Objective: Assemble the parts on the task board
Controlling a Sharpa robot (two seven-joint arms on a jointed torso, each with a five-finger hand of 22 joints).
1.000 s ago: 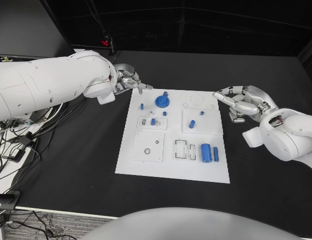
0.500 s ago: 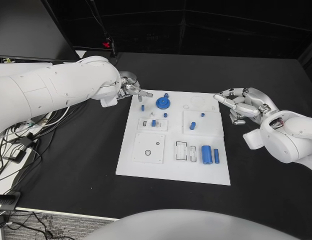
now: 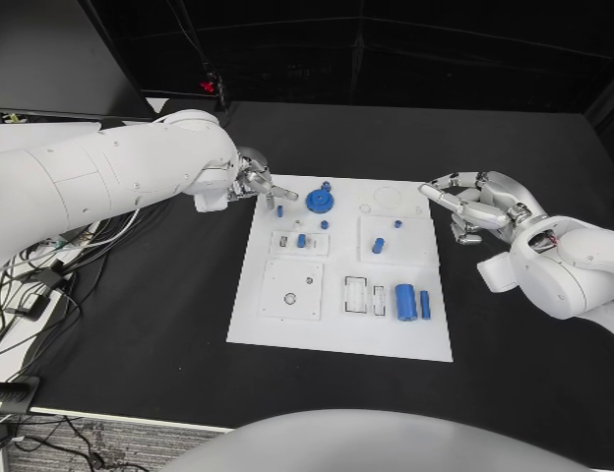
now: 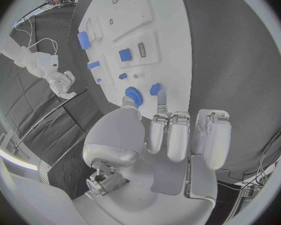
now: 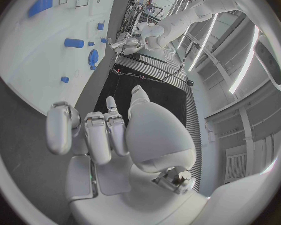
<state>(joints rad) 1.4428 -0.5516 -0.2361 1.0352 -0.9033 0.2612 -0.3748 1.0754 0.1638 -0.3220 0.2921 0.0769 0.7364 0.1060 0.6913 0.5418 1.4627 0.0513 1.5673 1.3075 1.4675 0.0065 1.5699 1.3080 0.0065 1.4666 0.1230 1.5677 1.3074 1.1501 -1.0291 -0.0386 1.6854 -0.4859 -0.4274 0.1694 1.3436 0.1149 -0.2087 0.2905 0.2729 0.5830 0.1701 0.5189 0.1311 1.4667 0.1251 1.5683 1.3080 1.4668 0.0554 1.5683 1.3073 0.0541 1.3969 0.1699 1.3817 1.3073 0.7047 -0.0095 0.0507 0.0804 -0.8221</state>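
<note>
The white task board (image 3: 338,324) lies in the middle of the black table. A blue gear (image 3: 319,202) stands near its far edge, with a small blue peg (image 3: 278,208) beside it. More small pegs (image 3: 377,245) stand mid-board, and two blue cylinders (image 3: 405,297) lie in the near right part. My left hand (image 3: 258,184) hovers at the board's far left corner, fingertips close to the small peg and gear (image 4: 133,94), holding nothing. My right hand (image 3: 471,208) hangs off the board's right edge, fingers spread and empty.
Cables (image 3: 30,285) trail over the table's left edge. A dark monitor (image 3: 30,59) stands at the back left. Bare black table (image 3: 137,334) surrounds the board on the near side and on the right.
My left hand has drifted nearer to me along the board's left edge, closing in on the far left corner by the small peg. The right hand has stayed almost still.
</note>
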